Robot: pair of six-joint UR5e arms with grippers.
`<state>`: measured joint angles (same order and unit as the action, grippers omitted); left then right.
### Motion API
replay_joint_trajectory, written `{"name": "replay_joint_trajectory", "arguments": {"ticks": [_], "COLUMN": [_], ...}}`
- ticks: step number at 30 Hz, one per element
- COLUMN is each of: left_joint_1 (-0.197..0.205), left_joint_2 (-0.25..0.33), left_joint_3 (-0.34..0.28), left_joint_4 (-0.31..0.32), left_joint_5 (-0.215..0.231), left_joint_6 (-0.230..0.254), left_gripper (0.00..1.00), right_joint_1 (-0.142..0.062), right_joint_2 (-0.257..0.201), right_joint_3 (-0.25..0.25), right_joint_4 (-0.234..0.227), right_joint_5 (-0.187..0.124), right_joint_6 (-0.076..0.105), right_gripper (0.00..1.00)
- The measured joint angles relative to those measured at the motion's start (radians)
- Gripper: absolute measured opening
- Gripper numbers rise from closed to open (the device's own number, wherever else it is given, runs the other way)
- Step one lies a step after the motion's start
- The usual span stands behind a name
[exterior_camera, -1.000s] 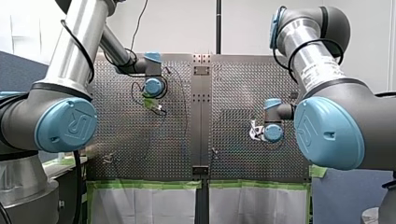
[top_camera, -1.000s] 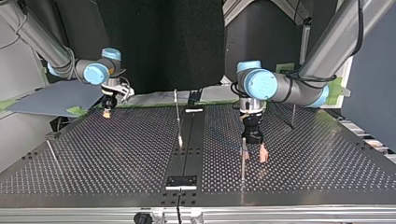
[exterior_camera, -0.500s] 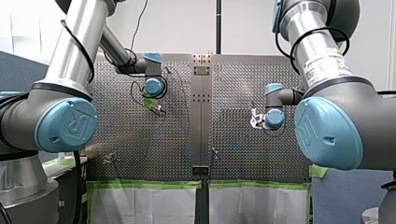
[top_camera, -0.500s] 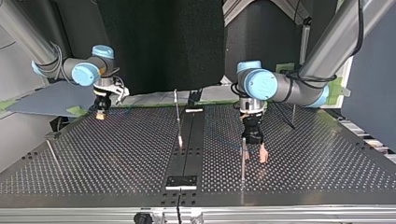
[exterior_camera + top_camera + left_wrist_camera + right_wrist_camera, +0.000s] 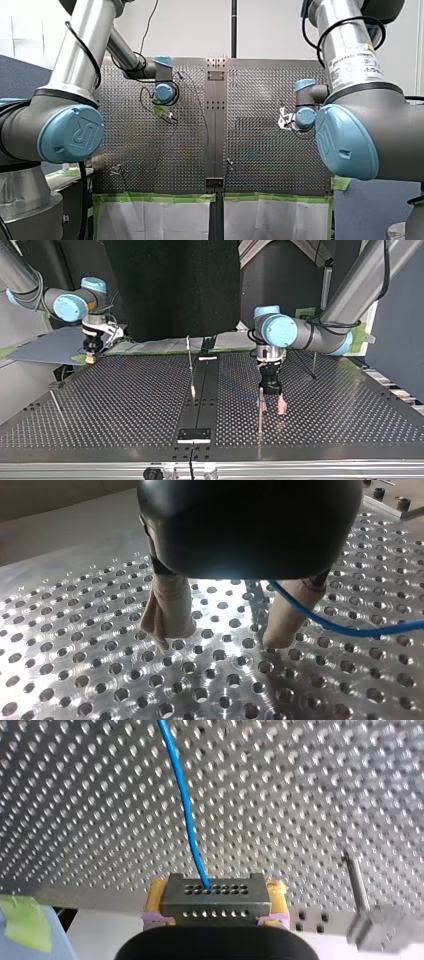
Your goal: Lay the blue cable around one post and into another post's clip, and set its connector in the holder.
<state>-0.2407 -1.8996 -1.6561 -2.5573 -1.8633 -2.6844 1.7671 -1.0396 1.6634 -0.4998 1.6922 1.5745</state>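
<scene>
At the top view's upper left, my right claw (image 5: 90, 358) has shifted further left over the perforated metal bench (image 5: 125, 405), yellow pads (image 5: 155, 896) pinching the grey drilled connector (image 5: 215, 899) of the blue cable (image 5: 182, 805), while my beige-padded left claw (image 5: 271, 408) stands spread.

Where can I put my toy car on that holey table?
The table is barest near the camera, between the thin post at the top view's left and the centre strip. The near corner beyond my left gripper, at that view's right, is bare too. Crowded: around that gripper, the post beside it and the blue cable.
</scene>
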Motion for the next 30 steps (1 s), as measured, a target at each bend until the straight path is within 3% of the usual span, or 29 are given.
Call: {"name": "replay_joint_trajectory", "arguments": {"ticks": [6, 9, 19, 30], "left_joint_1": [0.001, 0.001, 0.001, 0.001], "left_joint_2": [0.0, 0.0, 0.0, 0.0], "left_joint_3": [0.003, 0.004, 0.004, 0.009], "left_joint_4": [0.0, 0.0, -0.002, -0.006], "left_joint_5": [0.002, 0.004, 0.009, 0.014], "left_joint_6": [0.0, 0.0, 0.0, -0.001], "left_gripper": [1.0, 1.0, 1.0, 1.0], "right_joint_1": [-0.056, -0.07, -0.09, -0.119], "right_joint_2": [-0.062, -0.09, -0.173, -0.259], "right_joint_3": [0.007, 0.007, 0.005, -0.002], "right_joint_4": [0.003, -0.005, -0.012, -0.008], "right_joint_5": [-0.059, -0.087, -0.167, -0.191], "right_joint_6": [0.011, 0.012, 0.013, 0.011], "right_gripper": [0.0, 0.0, 0.0, 0.0]}}
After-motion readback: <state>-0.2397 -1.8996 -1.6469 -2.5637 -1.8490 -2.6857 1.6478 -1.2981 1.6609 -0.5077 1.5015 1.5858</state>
